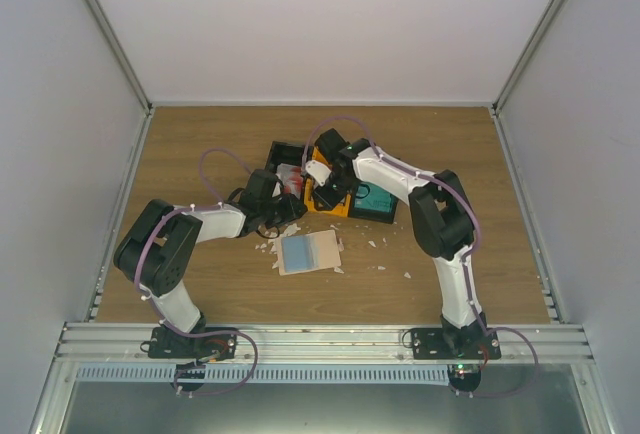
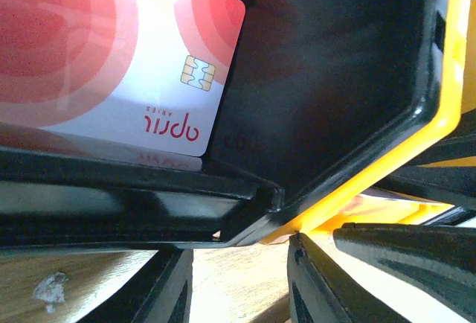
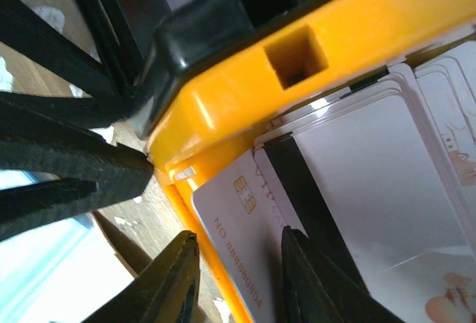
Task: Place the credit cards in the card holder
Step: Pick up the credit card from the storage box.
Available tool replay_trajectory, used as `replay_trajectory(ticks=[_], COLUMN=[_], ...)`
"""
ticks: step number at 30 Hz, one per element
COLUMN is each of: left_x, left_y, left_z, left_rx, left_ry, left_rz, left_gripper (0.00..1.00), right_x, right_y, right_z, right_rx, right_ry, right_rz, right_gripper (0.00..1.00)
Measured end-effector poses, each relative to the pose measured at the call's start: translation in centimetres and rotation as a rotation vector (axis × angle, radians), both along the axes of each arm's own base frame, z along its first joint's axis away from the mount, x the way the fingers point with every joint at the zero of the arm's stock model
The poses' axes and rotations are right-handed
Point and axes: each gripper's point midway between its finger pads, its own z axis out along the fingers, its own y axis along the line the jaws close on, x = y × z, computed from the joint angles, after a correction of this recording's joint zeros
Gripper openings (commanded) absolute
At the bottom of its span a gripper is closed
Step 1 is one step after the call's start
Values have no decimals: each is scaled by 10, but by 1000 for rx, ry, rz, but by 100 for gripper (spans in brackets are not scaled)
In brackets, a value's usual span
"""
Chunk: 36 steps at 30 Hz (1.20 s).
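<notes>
Right pincer [image 3: 239, 263], half-open, straddles a pale card [image 3: 223, 226] in the orange bin [image 3: 223, 92], grip unclear. A square pinch should lift it cleanly toward the card holder [image 1: 325, 249], open on the surface [image 1: 450, 154]. Left pincer [image 2: 239, 256], half-open, sits at the black bin [image 2: 335, 77] corner, hold unclear.

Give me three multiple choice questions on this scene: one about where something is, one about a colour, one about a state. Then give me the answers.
1. Where is the red-and-white card?
A in the black bin
B on the card holder
C on the bare table

2. What colour is the bin holding the pale cards?
A green
B orange
C white

3. How does the right pincer stand?
A fingers apart
B clamped tight shut
C out of view

Answers:
1 A, black walls surround the card.
2 B, the orange bin rims the pale cards.
3 A, a pale chip card shows in the gap.
</notes>
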Motion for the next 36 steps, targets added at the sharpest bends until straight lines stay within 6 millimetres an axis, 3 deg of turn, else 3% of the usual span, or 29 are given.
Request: replay_trajectory(ticks=[4, 13, 19, 24, 28, 32, 36], left_x=[0, 0, 0, -1, -5, -15, -30], left_y=[0, 0, -1, 0, -1, -1, -1], left_z=[0, 0, 0, 7, 38, 86, 123], left_rx=[0, 0, 1, -10, -58, -149, -216], left_ry=[0, -1, -5, -27, -109, -246, -336], left_rz=[0, -4, -7, -8, -19, -47, -84], left_gripper=[37, 37, 39, 45, 54, 62, 68], right_x=[3, 14, 23, 29, 25, -2, -29], right_y=[-2, -3, -9, -8, -8, -9, -10], right_z=[-1, 16, 38, 72, 103, 139, 169], right_rx=[-13, -3, 2, 65, 164, 329, 508], right_ry=[-16, -87, -152, -200, -218, -190, -129], right_rz=[-2, -11, -63, -160, -260, -329, -399], right_gripper=[15, 1, 0, 0, 0, 0, 0])
